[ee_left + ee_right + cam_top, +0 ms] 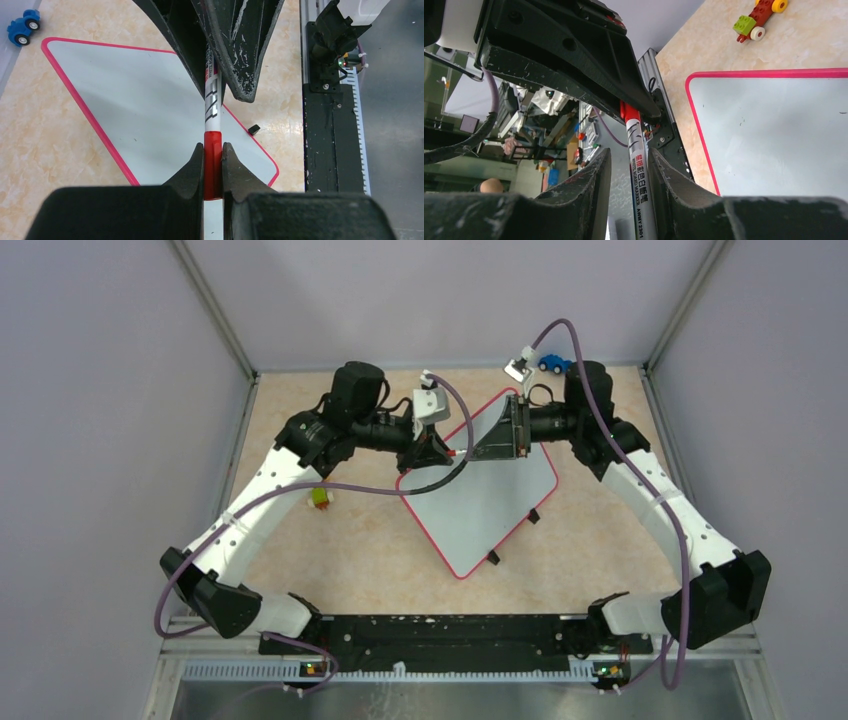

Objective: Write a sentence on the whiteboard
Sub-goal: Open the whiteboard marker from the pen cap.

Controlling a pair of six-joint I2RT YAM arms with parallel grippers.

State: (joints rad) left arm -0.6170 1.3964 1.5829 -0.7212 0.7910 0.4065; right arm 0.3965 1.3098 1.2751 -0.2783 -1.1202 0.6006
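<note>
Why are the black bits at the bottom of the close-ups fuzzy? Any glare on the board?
Left wrist view: the left tool sits too near the lens and blurs; the marker is sharp. Right wrist view: same blur on the right tool. Top view: even light, no glare on the whiteboard.

Left arm [252, 492], right arm [652, 498], left jaws clamped, facing

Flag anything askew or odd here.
The whiteboard lies skewed, a corner, not a side, at the near end. Left gripper and right gripper both straddle one marker above it. Nothing spilled or broken.
</note>
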